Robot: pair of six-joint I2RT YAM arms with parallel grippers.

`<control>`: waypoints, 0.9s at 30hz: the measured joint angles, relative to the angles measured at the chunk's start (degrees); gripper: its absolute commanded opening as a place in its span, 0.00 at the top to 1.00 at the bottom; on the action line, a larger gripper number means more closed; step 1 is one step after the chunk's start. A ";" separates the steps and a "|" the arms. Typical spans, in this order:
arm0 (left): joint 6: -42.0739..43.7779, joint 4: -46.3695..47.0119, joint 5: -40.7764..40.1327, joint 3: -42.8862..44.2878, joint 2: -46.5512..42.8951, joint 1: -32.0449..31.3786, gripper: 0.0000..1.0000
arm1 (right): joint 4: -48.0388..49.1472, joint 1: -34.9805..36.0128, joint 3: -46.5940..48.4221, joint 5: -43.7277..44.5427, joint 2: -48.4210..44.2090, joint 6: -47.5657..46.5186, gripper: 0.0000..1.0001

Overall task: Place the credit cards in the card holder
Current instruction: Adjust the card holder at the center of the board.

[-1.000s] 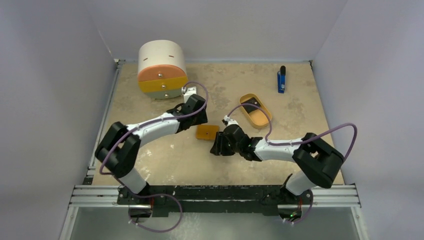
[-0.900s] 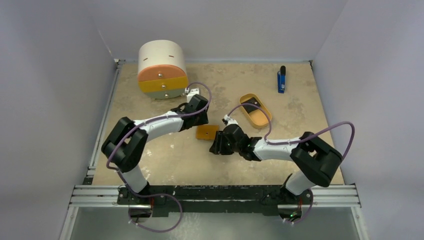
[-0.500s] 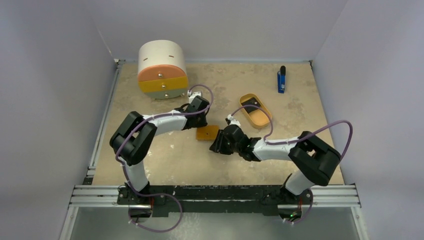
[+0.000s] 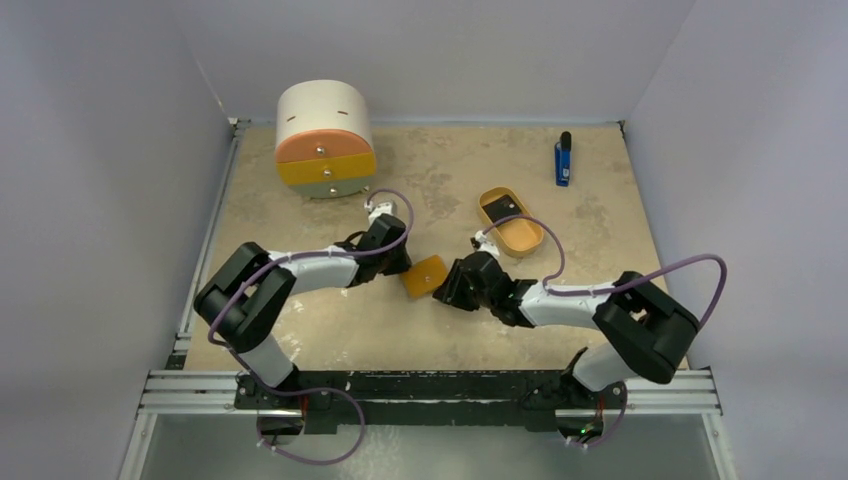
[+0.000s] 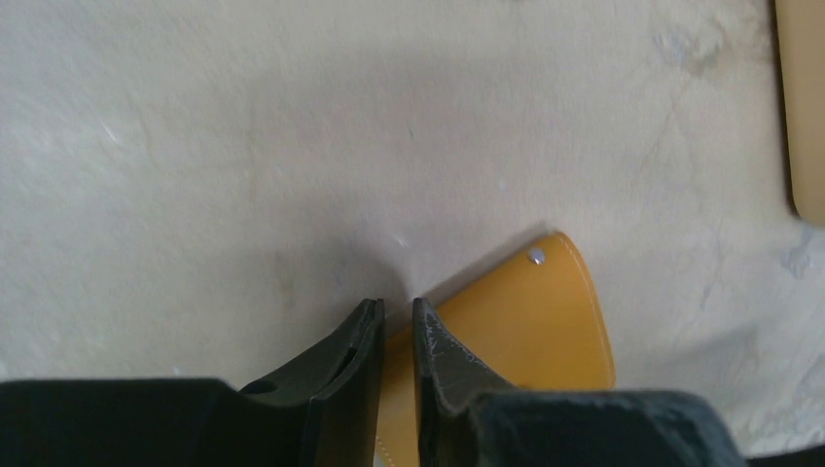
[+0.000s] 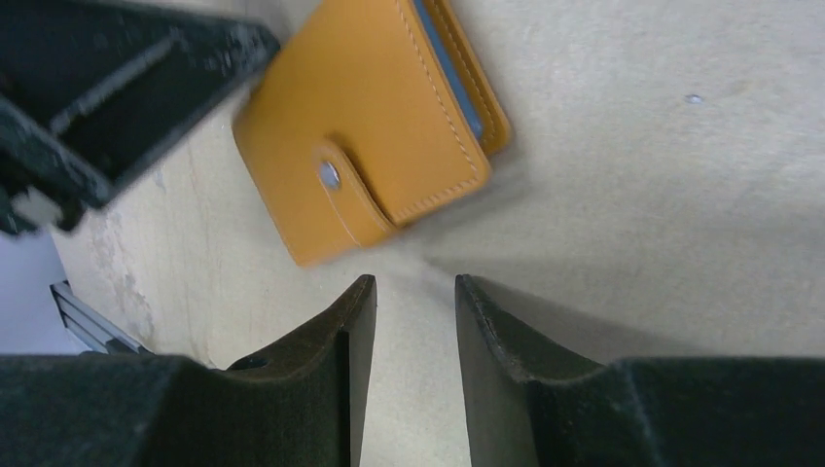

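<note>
The card holder (image 4: 425, 275) is an orange-tan wallet, snapped shut, lying tilted at mid table. My left gripper (image 4: 402, 264) is at its left edge. In the left wrist view the gripper (image 5: 397, 306) is nearly shut at the edge of the wallet (image 5: 525, 321). My right gripper (image 4: 446, 286) is just right of the wallet, open and empty. In the right wrist view the gripper (image 6: 409, 282) has the wallet (image 6: 370, 146) just ahead of its fingertips. A black credit card (image 4: 499, 207) lies in the tan oval tray (image 4: 523, 240).
A round cabinet with drawers (image 4: 322, 140) stands at the back left. A blue-and-black stick (image 4: 563, 160) lies at the back right. The tray's edge shows in the left wrist view (image 5: 803, 97). The right arm's cable loops over the tray.
My left gripper has come nearer and narrowed at the wallet's left edge. The wallet has turned and shifted slightly right and nearer. My right gripper has shifted a little right.
</note>
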 measured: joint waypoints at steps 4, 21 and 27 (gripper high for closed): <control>-1.60 0.52 0.11 -2.80 -2.38 -4.52 0.83 | 0.22 -1.03 -1.95 -0.04 -1.88 0.98 0.61; -10.08 4.76 -2.10 -11.32 -8.70 -13.70 0.86 | -6.58 -8.13 5.55 -4.68 1.38 -9.77 0.59; -10.99 5.16 -1.88 -12.24 -9.40 -13.88 0.86 | -8.59 -8.13 8.28 -5.27 2.05 -13.46 0.55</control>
